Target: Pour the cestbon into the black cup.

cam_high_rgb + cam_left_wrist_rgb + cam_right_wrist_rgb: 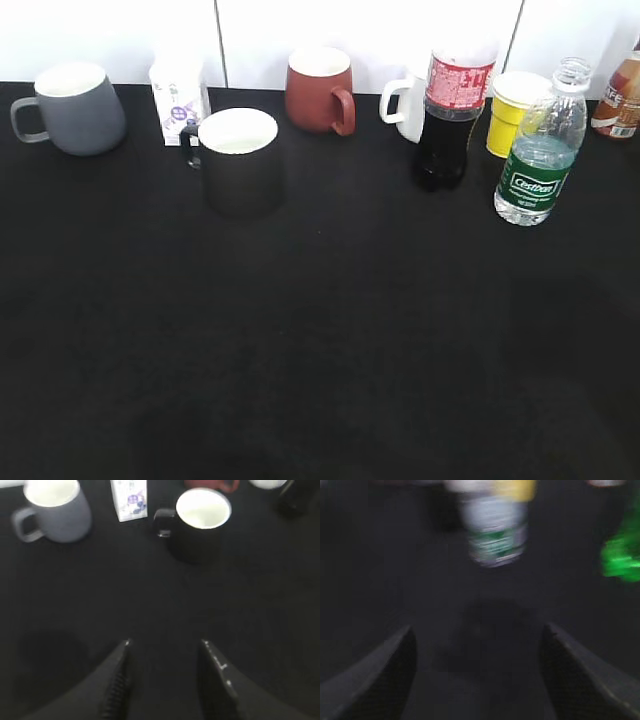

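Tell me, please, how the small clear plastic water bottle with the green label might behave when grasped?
The small clear plastic water bottle with the green label looks thin-walled, so it may dent under a firm squeeze. It appears roughly two-thirds full, probably fairly heavy for its size. Tall, narrow and seemingly uncapped, it could tip or spill if nudged high.

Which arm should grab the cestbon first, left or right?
Right. The cestbon stands at the table's right end, and the right wrist view has it straight ahead, between the open jaws of the right gripper. The left gripper, also open, faces the black cup instead.
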Available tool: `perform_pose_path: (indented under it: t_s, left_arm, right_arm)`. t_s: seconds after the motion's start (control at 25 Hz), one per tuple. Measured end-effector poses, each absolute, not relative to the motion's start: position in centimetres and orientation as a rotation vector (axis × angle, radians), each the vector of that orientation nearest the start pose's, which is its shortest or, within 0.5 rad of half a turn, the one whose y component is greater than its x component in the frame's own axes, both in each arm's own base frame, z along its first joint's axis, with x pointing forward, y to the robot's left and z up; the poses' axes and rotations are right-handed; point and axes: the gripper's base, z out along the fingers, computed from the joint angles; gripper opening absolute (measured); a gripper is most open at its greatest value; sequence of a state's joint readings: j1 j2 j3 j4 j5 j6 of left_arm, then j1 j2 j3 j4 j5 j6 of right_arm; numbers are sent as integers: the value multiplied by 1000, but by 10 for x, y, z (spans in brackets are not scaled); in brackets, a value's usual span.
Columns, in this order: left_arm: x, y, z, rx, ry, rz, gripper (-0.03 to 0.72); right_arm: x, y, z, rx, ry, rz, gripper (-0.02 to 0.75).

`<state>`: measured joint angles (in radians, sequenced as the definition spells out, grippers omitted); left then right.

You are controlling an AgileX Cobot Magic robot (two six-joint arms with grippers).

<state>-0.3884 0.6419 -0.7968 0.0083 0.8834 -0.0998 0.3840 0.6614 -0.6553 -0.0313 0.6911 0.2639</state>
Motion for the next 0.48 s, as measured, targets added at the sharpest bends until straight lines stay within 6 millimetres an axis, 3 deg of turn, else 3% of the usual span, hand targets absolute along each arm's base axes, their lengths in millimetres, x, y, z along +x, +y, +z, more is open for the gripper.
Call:
perform_pose_path:
  t_s: [0.16, 0.28, 0.4, 0.48]
  left_arm:
    - [31, -13, 309, 315, 2131, -283, 321]
    - [1, 0, 292, 308, 2039, -299, 321]
    - [-7, 3, 282, 311, 2009, -299, 320]
    - [-8, 2, 282, 363, 1998, -293, 320]
  right_arm:
    - [45, 20, 320, -185, 2211, 365, 575]
    - [7, 2, 313, -185, 2061, 358, 575]
    - [-5, -6, 282, -153, 2026, 332, 575]
    - [-3, -11, 280, -119, 2030, 276, 575]
